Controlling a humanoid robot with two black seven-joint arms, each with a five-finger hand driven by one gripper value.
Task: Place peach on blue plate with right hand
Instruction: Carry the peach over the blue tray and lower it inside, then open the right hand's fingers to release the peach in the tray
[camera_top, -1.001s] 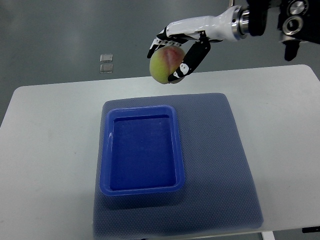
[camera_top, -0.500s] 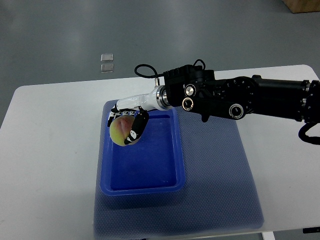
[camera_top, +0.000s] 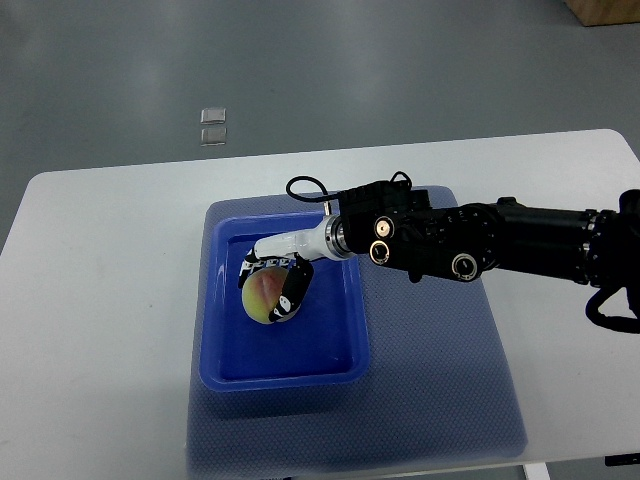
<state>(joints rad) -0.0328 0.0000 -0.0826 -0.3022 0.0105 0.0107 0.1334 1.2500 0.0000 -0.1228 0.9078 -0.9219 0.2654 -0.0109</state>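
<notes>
A: Peach update? Half a second back it hung by the plate's far-left corner.

B: Now the right robot hand has carried it lower and further in, over the middle of the blue plate. Fingers are clamped around the fruit, black fingertips wrapped over its side.

A: So release comes next?

B: Likely. Whether the peach touches the floor beneath the robot hand, I can't tell.

A: Materials?

B: Round yellow-green fruit with a red blush; glossy moulded rectangular plate with a raised rim; beneath it a textured blue-grey mat on a smooth white tabletop.
</notes>
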